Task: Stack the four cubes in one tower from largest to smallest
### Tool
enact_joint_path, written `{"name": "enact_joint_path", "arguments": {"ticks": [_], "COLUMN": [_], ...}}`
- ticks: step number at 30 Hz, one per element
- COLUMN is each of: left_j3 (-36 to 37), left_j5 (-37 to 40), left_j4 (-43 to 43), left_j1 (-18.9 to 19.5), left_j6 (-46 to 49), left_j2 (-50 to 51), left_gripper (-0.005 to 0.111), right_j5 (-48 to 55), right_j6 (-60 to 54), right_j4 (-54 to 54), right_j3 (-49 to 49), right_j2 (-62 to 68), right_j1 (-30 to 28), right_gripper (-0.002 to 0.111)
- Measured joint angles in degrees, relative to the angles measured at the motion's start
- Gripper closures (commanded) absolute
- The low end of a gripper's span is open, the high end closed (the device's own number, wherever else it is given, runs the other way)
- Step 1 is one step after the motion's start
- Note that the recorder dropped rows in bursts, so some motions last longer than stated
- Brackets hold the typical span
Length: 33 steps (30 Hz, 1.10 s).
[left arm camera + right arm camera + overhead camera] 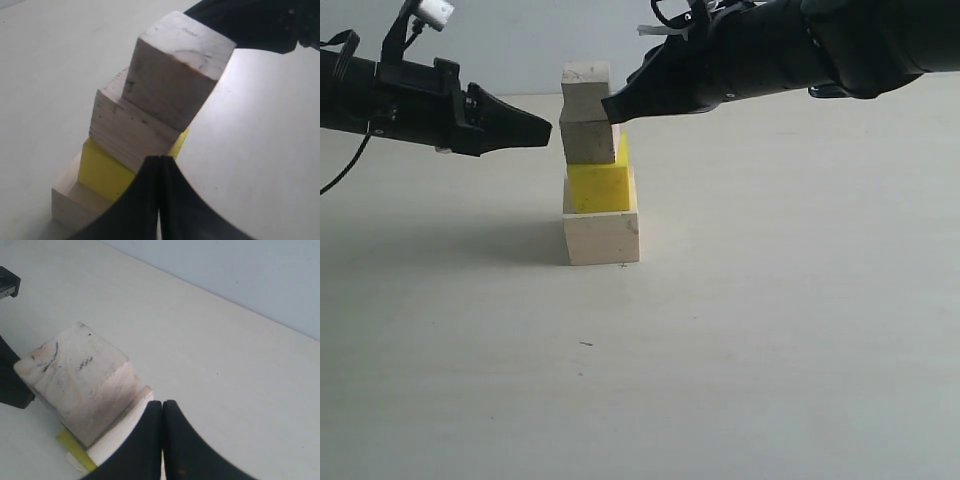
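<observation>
Left gripper (545, 128): we see its two black fingers pressed tight together, with nothing between them. It hangs in the air on the left of the tower (592, 160), level with the medium cube (590, 141). We see a little gap between its tip and the wood.
Right gripper (608, 107): its fingers are pressed tight together too, and it holds nothing. Its tip is right by the right side of the tower, about where the small cube (586, 80) sits on the medium cube. We cannot tell if it touches them.
Tower: all four cubes stand one on top of another, out on the table (770, 330).
Large cube (602, 238): pale wood, at the very bottom, flat on the table.
Yellow cube (600, 186): bright yellow, sitting on the large cube.
Medium cube: pale wood, sitting on the yellow cube.
Small cube: pale wood with some dark marks on its top, sitting at the very top.
How the cubes line up: not neat. In the left wrist view we see them like steps, each one set back from an edge of the one under it.
Table: pale and plain. We see a soft shadow on it to the left of the large cube.
</observation>
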Motion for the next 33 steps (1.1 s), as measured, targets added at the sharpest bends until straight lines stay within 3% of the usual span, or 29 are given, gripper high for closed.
{"name": "enact_joint_path", "arguments": {"ticks": [24,33], "left_j3": [0.0,0.0], "left_j5": [0.7,-0.27], "left_j4": [-3.59,-4.02], "left_j1": [0.0,-2.47], "left_j6": [2.75,2.99], "left_j2": [2.26,2.26], "left_gripper": [0.107,0.107], "right_j5": [0.1,0.1], "right_j6": [0.3,0.3], "right_j4": [0.0,0.0], "right_j3": [0.0,0.0], "right_j2": [0.0,0.0], "right_j1": [0.0,0.0], "right_gripper": [0.108,0.108]}}
